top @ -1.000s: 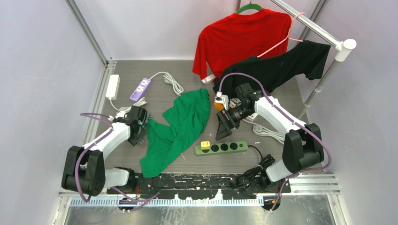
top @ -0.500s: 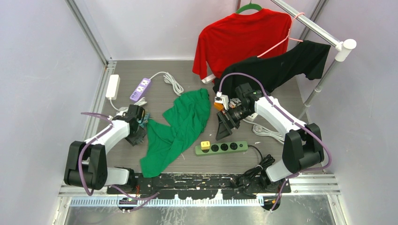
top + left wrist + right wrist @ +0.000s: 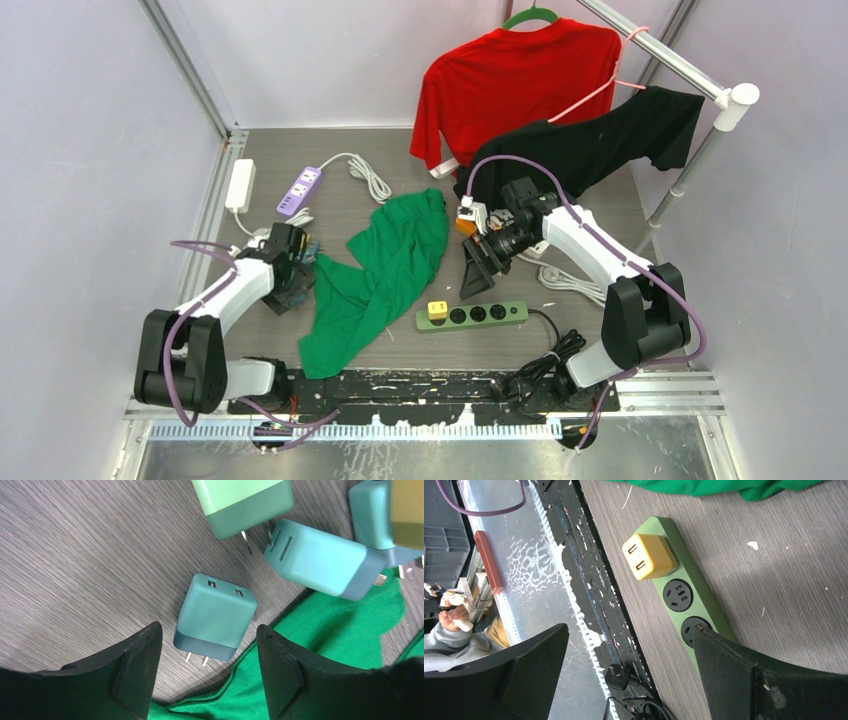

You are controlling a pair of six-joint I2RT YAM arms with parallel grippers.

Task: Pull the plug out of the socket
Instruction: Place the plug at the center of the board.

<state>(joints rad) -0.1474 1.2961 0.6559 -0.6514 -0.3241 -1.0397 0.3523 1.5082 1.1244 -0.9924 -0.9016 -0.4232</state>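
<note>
A yellow plug (image 3: 437, 309) sits in the left end socket of a green power strip (image 3: 480, 315) at the table's front middle. In the right wrist view the yellow plug (image 3: 647, 555) stands in the strip (image 3: 696, 605), whose other sockets show bare. My right gripper (image 3: 474, 275) is open and empty, hovering just behind the strip. My left gripper (image 3: 288, 292) is open at the left, low over loose teal plugs; one teal plug (image 3: 216, 616) lies between its fingers, untouched.
A green cloth (image 3: 378, 270) lies between the arms, its edge under the left gripper (image 3: 320, 645). More teal and green plugs (image 3: 320, 560) lie beside it. A purple power strip (image 3: 300, 190) and white adapter (image 3: 240, 185) sit at the back left. Red and black shirts hang on a rack (image 3: 660, 55) at the back right.
My left gripper has opened wider over the loose plugs. The right arm has not moved.
</note>
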